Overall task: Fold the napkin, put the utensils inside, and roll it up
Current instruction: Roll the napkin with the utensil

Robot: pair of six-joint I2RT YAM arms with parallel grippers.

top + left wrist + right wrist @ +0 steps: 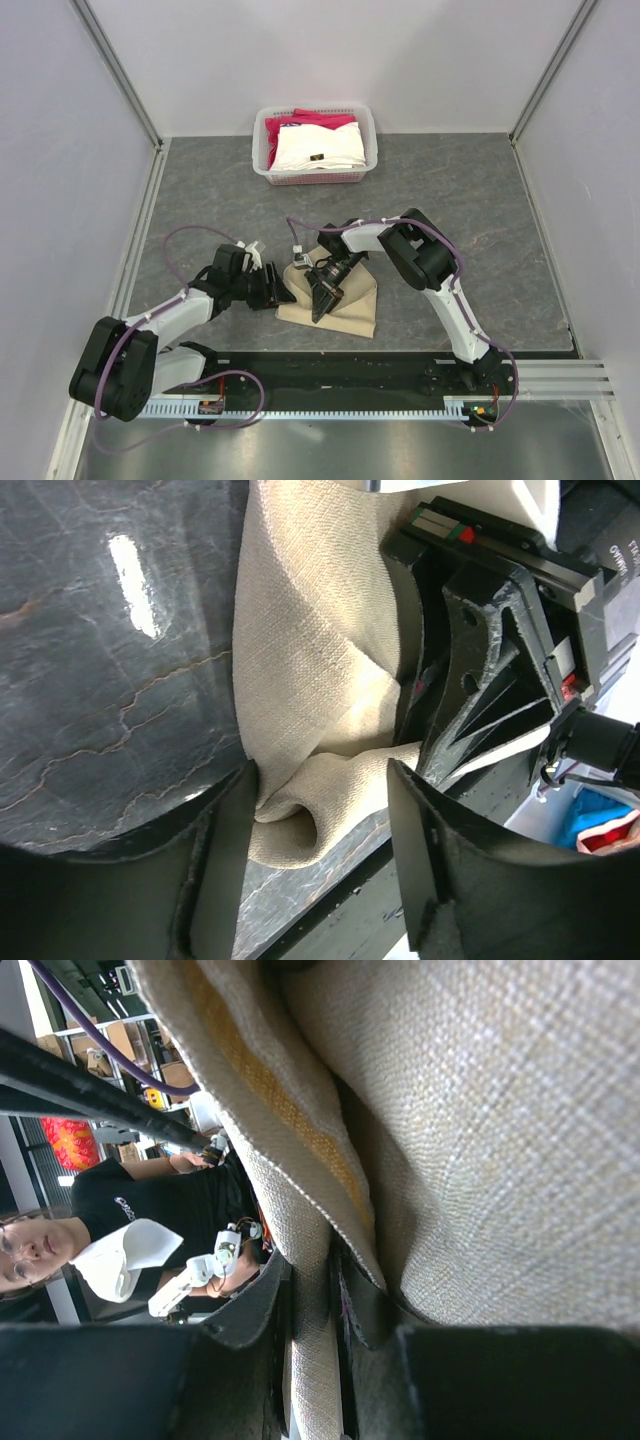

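Note:
The tan napkin (350, 302) lies crumpled and partly folded on the dark table in front of the arms. My right gripper (322, 298) lies nearly level over its left part and is shut on a layer of the cloth (312, 1360), which runs up between the fingers (262, 1300). My left gripper (283, 291) sits at the napkin's left edge, jaws open, with a bunched fold of napkin (300, 825) lying between the fingers (225, 860). The right gripper's black body (480, 680) shows close behind that fold. The knife is not in view.
A white basket (262, 150) stands at the back centre, holding a white folded cloth (318, 147) and a pink-red folded cloth (322, 121). Grey walls close in the left, right and back. A black rail (340, 375) runs along the near edge.

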